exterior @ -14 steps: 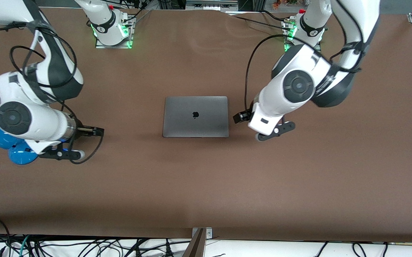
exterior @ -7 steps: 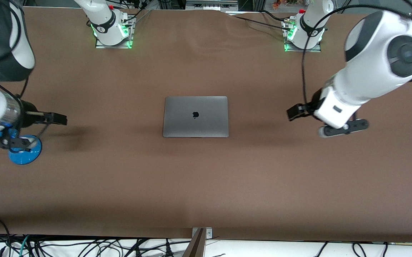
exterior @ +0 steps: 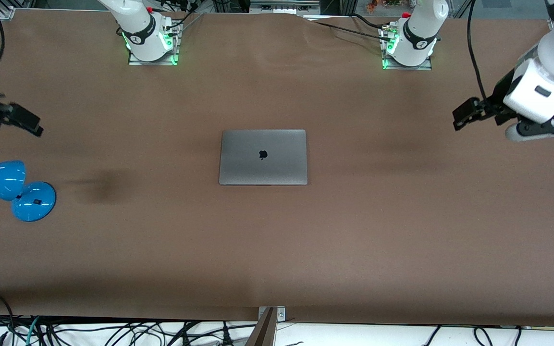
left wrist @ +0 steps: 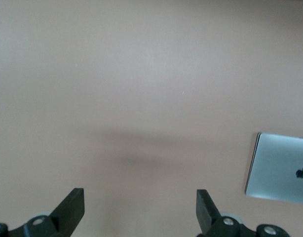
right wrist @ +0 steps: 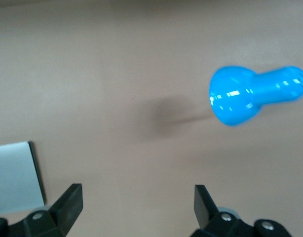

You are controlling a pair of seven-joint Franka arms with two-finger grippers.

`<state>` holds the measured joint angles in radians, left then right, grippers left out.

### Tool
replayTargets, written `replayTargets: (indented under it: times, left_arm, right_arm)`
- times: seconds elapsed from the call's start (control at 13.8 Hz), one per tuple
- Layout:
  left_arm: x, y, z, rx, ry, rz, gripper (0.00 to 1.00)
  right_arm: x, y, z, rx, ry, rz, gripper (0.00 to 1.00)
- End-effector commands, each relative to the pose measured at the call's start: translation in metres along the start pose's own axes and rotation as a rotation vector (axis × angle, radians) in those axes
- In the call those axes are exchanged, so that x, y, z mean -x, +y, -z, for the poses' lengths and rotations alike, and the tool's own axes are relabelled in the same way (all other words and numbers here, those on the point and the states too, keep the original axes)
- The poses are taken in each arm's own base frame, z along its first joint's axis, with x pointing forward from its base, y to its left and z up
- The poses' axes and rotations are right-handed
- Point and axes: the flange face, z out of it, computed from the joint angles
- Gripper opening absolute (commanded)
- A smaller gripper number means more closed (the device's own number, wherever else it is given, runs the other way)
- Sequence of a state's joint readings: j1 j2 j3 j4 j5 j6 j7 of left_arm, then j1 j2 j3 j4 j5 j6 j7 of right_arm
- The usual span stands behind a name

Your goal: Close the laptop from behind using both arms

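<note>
The space-grey laptop [exterior: 263, 157] lies in the middle of the brown table with its lid down flat and the black logo facing up. It also shows at the edge of the left wrist view as the laptop [left wrist: 282, 170] and of the right wrist view as the laptop [right wrist: 13, 175]. My left gripper [exterior: 465, 115] hangs over the table toward the left arm's end, well apart from the laptop. Its fingers stand open over bare table, the left gripper [left wrist: 140, 197] holding nothing. My right gripper [exterior: 27, 122] hangs over the right arm's end, open and holding nothing, the right gripper [right wrist: 138, 195] over bare table.
A blue desk lamp [exterior: 15, 190] lies on the table at the right arm's end, nearer to the front camera than the right gripper; the lamp [right wrist: 250, 96] shows in the right wrist view too. Both arm bases [exterior: 149, 38] stand with green lights along the table's edge.
Both arms have swung away from the laptop toward their own ends of the table. The right arm no longer covers the blue lamp. The laptop has not moved.
</note>
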<state>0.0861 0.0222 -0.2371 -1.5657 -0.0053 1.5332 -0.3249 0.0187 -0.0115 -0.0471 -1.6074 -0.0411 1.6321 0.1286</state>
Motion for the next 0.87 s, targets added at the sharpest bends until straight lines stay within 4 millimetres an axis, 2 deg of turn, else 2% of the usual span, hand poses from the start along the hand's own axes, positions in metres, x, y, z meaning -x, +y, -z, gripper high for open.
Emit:
replayTargets:
  times: [0.0, 0.14, 0.36, 0.51, 0.65, 0.8]
  left_arm:
    - [0.020, -0.019, -0.033, 0.012, -0.001, -0.064, 1.00]
    - [0.009, -0.041, -0.034, 0.016, 0.010, -0.149, 1.00]
    - [0.007, -0.062, -0.025, -0.012, -0.004, -0.205, 1.00]
    - [0.003, -0.052, -0.014, -0.148, -0.001, -0.260, 1.00]
    - [0.000, -0.042, -0.003, -0.147, -0.004, -0.275, 1.00]
    - [-0.001, -0.039, 0.000, -0.122, -0.001, -0.276, 1.00]
  right_arm:
    - [0.019, 0.005, 0.000, -0.016, -0.049, 0.020, 1.00]
    - [0.018, 0.008, -0.002, -0.015, -0.046, 0.046, 1.00]
    - [0.006, 0.004, -0.009, -0.020, -0.012, 0.047, 1.00]
    - [0.005, 0.002, -0.010, -0.018, -0.014, 0.048, 1.00]
    - [0.005, -0.002, -0.009, -0.017, -0.012, 0.051, 1.00]
    - [0.005, -0.003, -0.009, -0.015, -0.010, 0.051, 1.00]
